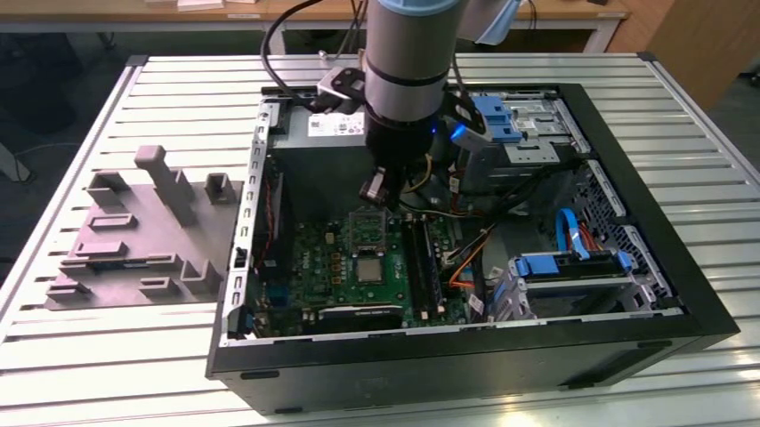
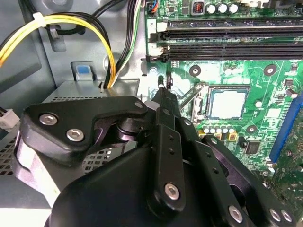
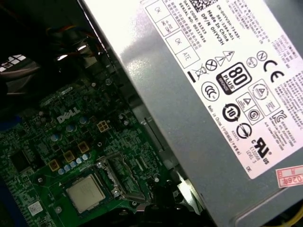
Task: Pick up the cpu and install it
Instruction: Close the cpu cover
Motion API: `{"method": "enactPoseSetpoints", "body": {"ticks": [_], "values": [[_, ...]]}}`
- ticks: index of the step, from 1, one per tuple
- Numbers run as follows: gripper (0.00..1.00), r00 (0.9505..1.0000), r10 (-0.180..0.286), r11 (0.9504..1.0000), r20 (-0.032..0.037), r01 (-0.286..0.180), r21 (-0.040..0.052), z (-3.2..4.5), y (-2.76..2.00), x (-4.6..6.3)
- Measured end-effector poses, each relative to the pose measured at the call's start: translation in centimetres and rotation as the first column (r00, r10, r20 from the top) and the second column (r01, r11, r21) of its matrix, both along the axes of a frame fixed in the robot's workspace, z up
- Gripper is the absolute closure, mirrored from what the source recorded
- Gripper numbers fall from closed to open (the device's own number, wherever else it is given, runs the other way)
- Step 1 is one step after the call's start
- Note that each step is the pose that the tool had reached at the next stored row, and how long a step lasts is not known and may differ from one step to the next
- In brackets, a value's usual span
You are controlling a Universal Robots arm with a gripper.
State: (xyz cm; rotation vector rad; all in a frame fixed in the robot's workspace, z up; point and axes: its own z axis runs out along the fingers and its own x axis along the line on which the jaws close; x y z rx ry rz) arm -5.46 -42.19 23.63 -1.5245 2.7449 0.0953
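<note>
Arm reaching down into the open computer case, chip seated on the green board.

In the exterior view the arm stands upright over the case (image 1: 665, 294) on the slatted surface (image 1: 71, 347), its hand (image 1: 375, 191) low above the board (image 1: 356, 267); the cpu (image 1: 369, 269) lies flat just below it, and a grey moulded tray (image 1: 131, 240) sits to the exterior view's left. In the second wrist view the hand (image 2: 163, 90) has its fingers drawn narrow, holding nothing, near the silvery square cpu (image 2: 228, 104) in its socket. In the first wrist view the cpu (image 3: 85, 193) sits beside the big grey box (image 3: 199, 94).

A workshop: open computer case (image 1: 618, 267) on slatted aluminium bench (image 1: 166, 338)
</note>
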Motion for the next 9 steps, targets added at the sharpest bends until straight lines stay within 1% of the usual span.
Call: {"method": "enactPoseSetpoints", "body": {"ticks": [9], "values": [[0.89,1.0,0.0,1.0,-0.0027,0.0,0.0005,0.08,0.01,0.01]]}}
